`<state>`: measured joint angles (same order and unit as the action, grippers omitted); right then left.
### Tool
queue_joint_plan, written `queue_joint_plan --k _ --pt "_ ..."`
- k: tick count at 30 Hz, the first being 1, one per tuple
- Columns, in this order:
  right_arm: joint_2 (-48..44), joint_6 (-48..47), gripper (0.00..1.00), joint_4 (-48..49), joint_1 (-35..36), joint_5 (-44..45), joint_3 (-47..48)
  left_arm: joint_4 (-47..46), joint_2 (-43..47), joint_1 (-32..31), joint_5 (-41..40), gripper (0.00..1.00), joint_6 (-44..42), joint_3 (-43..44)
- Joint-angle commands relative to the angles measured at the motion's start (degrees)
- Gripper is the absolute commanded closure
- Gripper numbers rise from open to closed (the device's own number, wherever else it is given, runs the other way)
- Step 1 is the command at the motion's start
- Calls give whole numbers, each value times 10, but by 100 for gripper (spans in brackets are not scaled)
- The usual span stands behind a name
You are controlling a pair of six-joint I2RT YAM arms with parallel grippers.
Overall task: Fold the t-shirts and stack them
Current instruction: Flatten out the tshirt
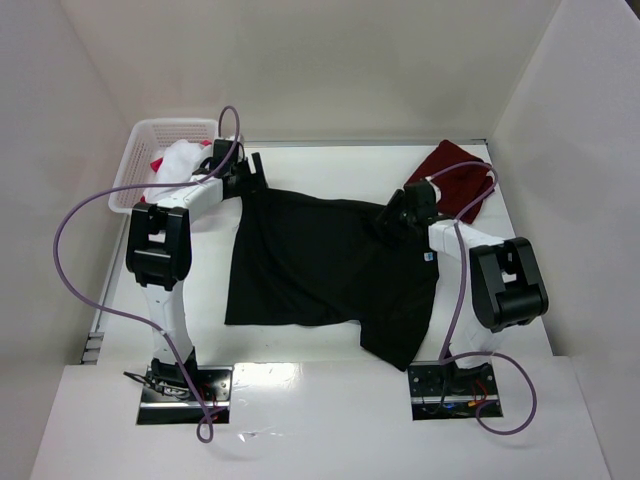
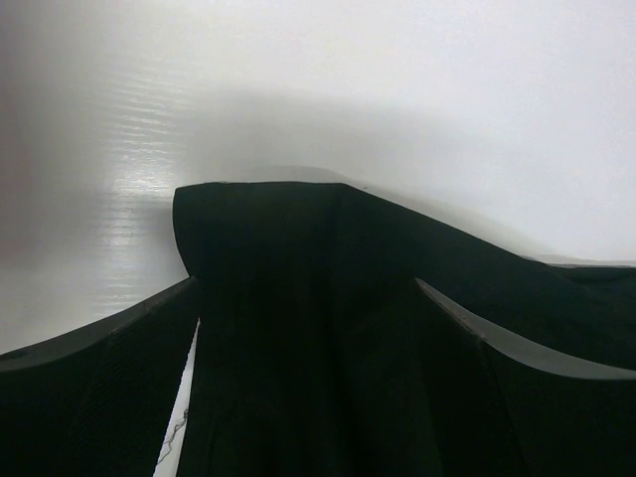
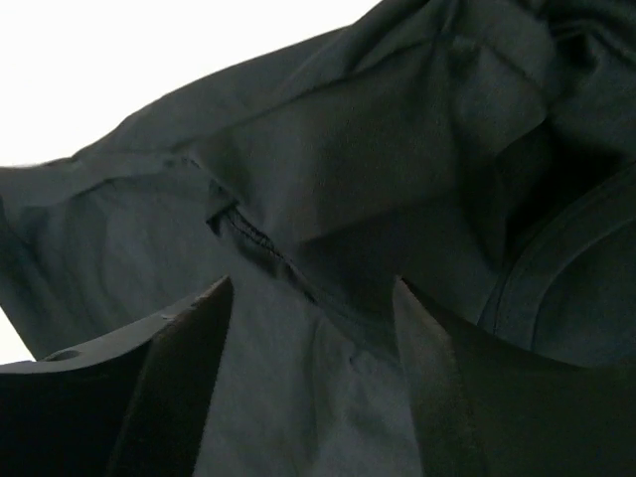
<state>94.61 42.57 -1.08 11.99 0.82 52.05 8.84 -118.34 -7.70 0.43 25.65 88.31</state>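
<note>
Black t-shirt point(image 1: 330, 270): spread mostly flat across middle of table point(image 1: 205, 300), plain, rumpled. Far-left corner drawn out to a narrow peak, lying smooth between open fingers of left claw point(image 2: 306, 293). Near-right part angled toward near edge as a slanted flap. Stitched seam and loose folds in right wrist view.
Dark maroon t-shirt point(image 1: 455, 180): folded flat bundle, far-right corner of table, just beyond black one's right end.
White t-shirt point(image 1: 182, 160): bunched inside basket point(image 1: 130, 160), far left.
Pink-red t-shirt point(image 1: 157, 164): small patch showing beside white one, same basket.

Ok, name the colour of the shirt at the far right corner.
Dark maroon; the shirt shows best in the top external view.
</note>
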Motion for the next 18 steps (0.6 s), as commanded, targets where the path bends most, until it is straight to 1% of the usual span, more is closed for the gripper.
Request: queue_joint_plan --k 1,4,11,12,18 --pt "3 4 31 -27 8 21 -5 -24 9 0 19 8 -14 5" --pt "8 4 33 -43 14 53 1 -24 4 0 19 8 -14 5" --pt "26 -7 34 -81 24 74 11 -24 4 0 19 8 -14 5" --pt "26 -7 34 -87 31 79 11 -24 4 0 19 7 -14 5" --pt "37 -13 34 -98 37 91 23 -24 -1 0 25 7 -14 5"
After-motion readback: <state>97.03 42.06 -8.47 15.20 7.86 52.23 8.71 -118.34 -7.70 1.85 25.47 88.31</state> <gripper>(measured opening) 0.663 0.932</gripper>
